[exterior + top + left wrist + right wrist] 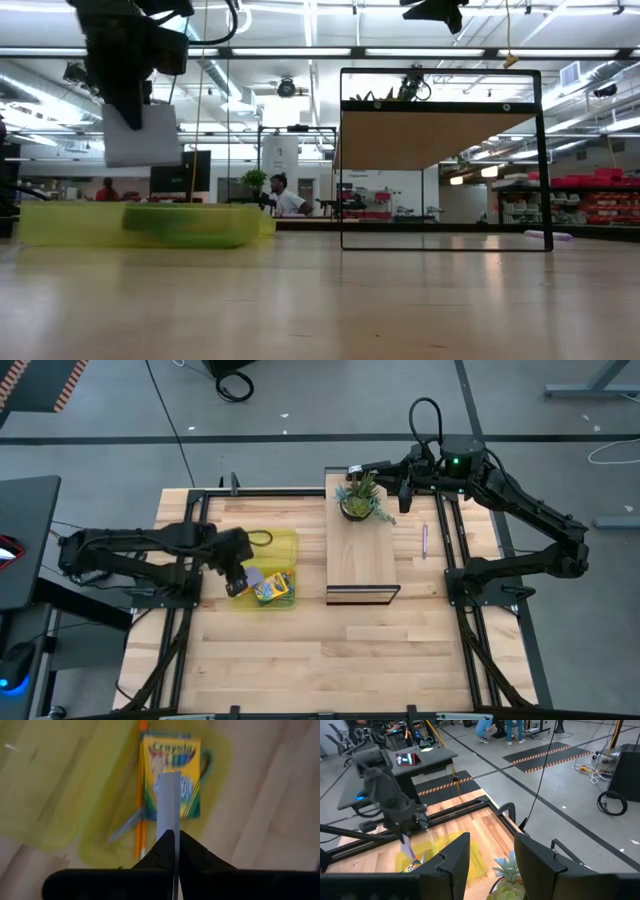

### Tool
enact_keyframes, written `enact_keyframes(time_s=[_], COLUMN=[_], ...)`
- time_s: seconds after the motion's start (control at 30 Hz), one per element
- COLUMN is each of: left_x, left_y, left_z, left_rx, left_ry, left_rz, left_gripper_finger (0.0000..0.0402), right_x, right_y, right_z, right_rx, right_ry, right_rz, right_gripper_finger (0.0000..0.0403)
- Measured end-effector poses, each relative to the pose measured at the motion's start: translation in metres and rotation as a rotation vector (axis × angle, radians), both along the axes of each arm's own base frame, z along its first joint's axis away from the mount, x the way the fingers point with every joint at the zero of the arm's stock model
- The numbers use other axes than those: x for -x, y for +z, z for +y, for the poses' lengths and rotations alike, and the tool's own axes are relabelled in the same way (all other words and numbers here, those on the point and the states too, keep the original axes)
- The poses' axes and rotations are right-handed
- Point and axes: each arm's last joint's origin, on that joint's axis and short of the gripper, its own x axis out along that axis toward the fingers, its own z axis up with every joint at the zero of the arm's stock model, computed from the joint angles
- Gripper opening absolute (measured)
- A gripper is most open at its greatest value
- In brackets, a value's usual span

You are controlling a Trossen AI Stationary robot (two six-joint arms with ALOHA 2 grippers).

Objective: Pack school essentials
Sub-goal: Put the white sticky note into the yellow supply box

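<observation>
The whole table point(300, 660) is seen straight down from overhead. It is crossed at surface level by the low view, faced toward the room behind. The yellow case point(60, 785) is looked down on closely from the left wrist; from the right wrist it is seen farther off. The potted plant point(362, 498) is shared by overhead and right wrist views

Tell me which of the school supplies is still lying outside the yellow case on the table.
The thin purple pen. It lies alone on the bare wood right of the wooden shelf, while the crayon box sits inside the yellow case.
</observation>
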Motion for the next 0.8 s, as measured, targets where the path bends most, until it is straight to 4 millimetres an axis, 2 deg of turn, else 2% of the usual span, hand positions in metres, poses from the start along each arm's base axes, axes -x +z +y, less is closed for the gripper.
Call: enact_keyframes(time_s=[0.13, 0.43, 0.8], left_x=[0.003, 0.006, 0.024], left_y=[-0.008, -0.036, -0.043], left_z=[0.011, 0.017, 0.028], left_rx=[0.117, 0.341, 0.354], left_ry=[0.082, 0.143, 0.205], left_rz=[-0.094, -0.11, 0.007], left_gripper_finger=[0.0005, 0.0008, 0.002], right_x=[0.0, 0.0, 0.0], right_y=[0.0, 0.0, 0.0], right_z=[0.0, 0.0, 0.0], right_rx=[0.001, -0.007, -0.01], right_ry=[0.0, 0.005, 0.012], right_rz=[0.0, -0.001, -0.001], right_gripper_finger=[0.016, 0.016, 0.016])
